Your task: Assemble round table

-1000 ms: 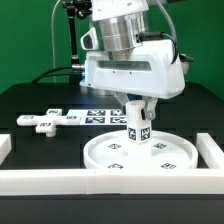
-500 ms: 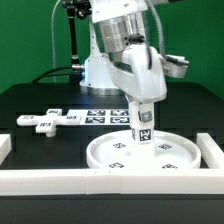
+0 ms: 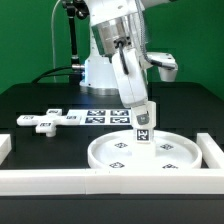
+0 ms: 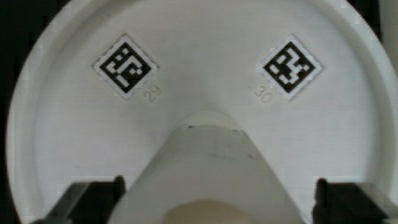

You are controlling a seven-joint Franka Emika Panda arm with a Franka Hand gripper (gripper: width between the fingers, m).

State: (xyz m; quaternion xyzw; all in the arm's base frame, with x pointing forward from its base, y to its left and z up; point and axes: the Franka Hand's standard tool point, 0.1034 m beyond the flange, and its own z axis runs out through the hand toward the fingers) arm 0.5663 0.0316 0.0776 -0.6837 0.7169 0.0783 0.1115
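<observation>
The round disc (image 3: pixel 150 155) lies flat on the black table, rim up, with square tags on its face. The short cylinder leg (image 3: pixel 143 129) stands on the disc near its middle, leaning a little. My gripper (image 3: pixel 142 117) comes down from above, tilted, and is opening around the leg's upper part. In the wrist view the leg (image 4: pixel 214 165) fills the space between my two dark fingers (image 4: pixel 89 203), with the disc (image 4: pixel 205 90) and two of its tags beyond it. The cross-shaped foot piece (image 3: pixel 45 121) lies apart on the table at the exterior view's left.
The marker board (image 3: pixel 103 117) lies flat behind the disc, by the robot's base. A white border wall (image 3: pixel 90 181) runs along the front and up the exterior view's right side (image 3: pixel 212 150), close to the disc's rim.
My wrist has turned about the leg and the arm leans more toward the exterior view's left. The leg and the disc have shifted slightly to the right.
</observation>
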